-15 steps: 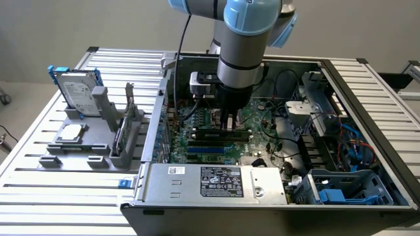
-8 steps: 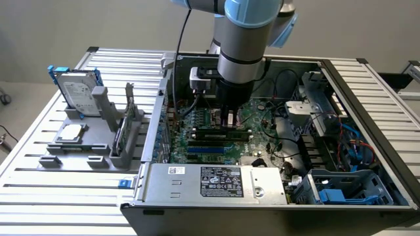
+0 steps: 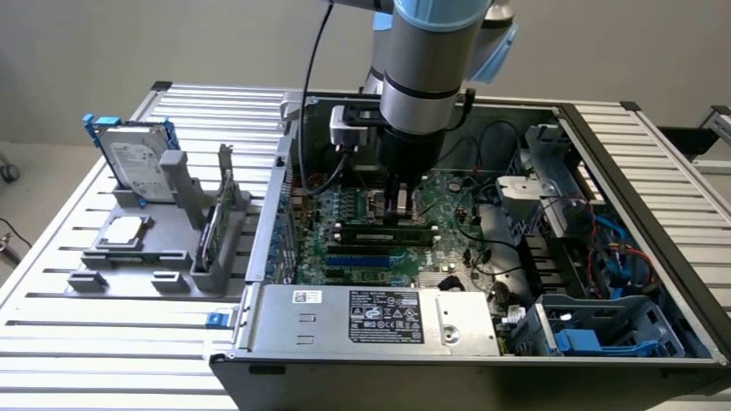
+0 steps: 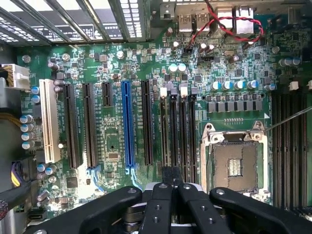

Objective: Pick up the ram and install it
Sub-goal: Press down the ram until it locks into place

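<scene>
The tool (image 4: 170,187), fingers pressed together, bears down on the ram (image 3: 386,229) standing in its motherboard (image 4: 112,122) slot, so seating looks in hand and calls for straight, even downward pressure.

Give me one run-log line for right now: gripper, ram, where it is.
gripper: shut | position: down inside the computer case, over the motherboard memory slots | ram: lying along a memory slot beneath the fingers | grip on ram: cannot tell
</scene>
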You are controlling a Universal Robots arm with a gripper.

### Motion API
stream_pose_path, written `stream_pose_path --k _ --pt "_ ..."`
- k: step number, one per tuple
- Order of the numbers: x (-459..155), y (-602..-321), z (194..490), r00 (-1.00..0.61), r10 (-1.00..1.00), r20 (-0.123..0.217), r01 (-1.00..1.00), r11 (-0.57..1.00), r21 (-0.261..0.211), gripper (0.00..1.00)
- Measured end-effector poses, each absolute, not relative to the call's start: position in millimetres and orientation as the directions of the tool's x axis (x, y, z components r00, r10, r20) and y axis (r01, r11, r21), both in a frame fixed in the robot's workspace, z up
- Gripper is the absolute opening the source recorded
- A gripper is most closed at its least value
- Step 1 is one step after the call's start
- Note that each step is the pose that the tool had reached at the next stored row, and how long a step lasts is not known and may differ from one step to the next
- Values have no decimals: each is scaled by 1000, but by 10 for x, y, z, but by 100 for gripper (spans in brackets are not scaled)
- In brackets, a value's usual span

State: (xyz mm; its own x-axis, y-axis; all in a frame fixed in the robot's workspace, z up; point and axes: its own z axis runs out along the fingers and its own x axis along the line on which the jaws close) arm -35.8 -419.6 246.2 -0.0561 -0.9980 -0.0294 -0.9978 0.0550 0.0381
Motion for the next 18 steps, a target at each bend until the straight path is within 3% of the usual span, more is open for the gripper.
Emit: stream_pose_path --k 18 --pt "-358 -4192 2461 -56 -998 -29 -998 55 38 11"
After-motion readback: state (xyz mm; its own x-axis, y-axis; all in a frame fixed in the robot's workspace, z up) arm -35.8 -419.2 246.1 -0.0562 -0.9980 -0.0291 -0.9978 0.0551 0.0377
